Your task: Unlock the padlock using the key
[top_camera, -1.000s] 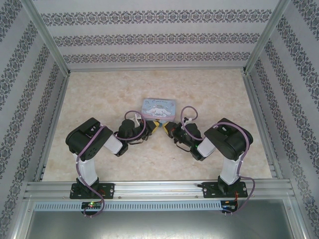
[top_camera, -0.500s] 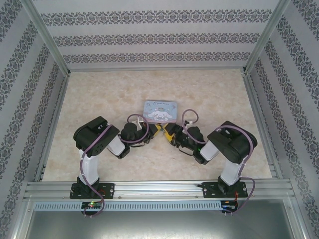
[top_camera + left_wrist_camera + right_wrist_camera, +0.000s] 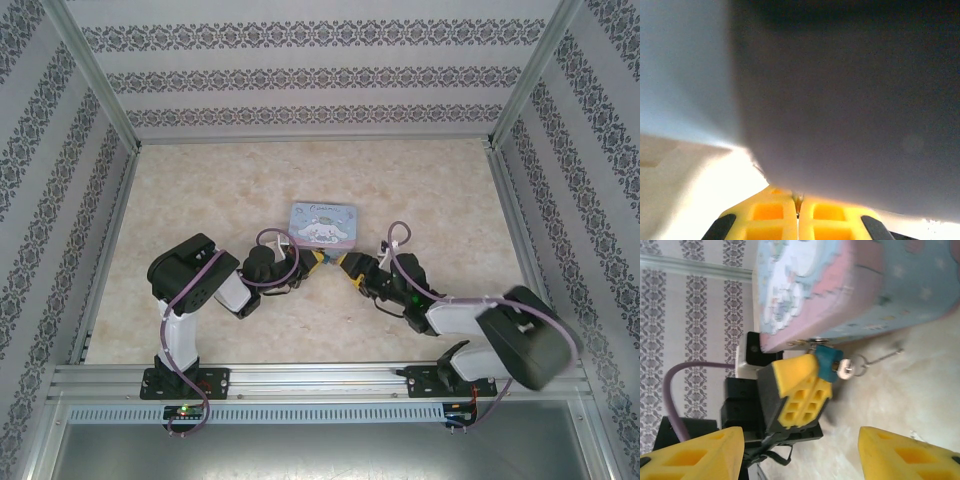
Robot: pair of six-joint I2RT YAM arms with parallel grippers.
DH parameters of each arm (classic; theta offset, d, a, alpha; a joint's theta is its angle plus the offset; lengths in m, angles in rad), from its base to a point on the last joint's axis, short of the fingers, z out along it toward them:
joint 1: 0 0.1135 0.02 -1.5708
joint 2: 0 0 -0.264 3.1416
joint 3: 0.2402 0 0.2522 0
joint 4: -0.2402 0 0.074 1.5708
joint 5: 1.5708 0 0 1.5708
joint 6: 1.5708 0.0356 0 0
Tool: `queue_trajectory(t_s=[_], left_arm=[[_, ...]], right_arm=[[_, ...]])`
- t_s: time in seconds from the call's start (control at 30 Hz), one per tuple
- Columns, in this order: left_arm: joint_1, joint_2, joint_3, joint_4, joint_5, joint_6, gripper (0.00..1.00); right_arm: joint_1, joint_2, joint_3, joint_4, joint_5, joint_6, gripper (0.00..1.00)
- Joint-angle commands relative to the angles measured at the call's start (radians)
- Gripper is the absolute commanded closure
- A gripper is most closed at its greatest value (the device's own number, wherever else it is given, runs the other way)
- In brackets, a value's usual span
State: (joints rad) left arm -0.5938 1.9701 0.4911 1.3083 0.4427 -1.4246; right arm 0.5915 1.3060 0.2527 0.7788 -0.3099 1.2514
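On the pale tabletop [image 3: 200, 200], your left end effector [image 3: 814, 367] pinched the tiny padlock [image 3: 829, 360]; your right end effector [image 3: 800, 455] gaped open. The thin key [image 3: 887, 356] ahead looked slippery: grip its head.

Blue padlock [image 3: 828, 360]; thin key [image 3: 888, 355] just beside

The top view is bright and even, with faint soft shadows on the table [image 3: 200, 190]. The left wrist view is a grey blur, blown out white at lower left beside the left claw [image 3: 797, 212]. In the right wrist view the tin [image 3: 900, 285] and the padlock [image 3: 828, 360] are soft.
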Motion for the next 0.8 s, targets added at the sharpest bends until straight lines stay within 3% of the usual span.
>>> queue_trajectory(t_s=[0.0, 0.13, 0.33, 0.77], left_arm=[[0.006, -0.033, 0.019, -0.023, 0.044, 0.039, 1.00], [0.009, -0.040, 0.027, -0.041, 0.066, 0.047, 1.00], [0.009, -0.041, 0.038, -0.051, 0.082, 0.039, 1.00], [0.012, -0.061, 0.050, -0.095, 0.099, 0.047, 1.00]], right_arm=[[0.008, -0.141, 0.133, -0.474, 0.095, -0.331, 0.38], [0.020, -0.218, 0.241, -0.749, 0.225, -0.587, 0.38], [0.081, -0.177, 0.309, -0.845, 0.325, -0.846, 0.40], [0.265, 0.072, 0.393, -0.837, 0.524, -1.047, 0.55]])
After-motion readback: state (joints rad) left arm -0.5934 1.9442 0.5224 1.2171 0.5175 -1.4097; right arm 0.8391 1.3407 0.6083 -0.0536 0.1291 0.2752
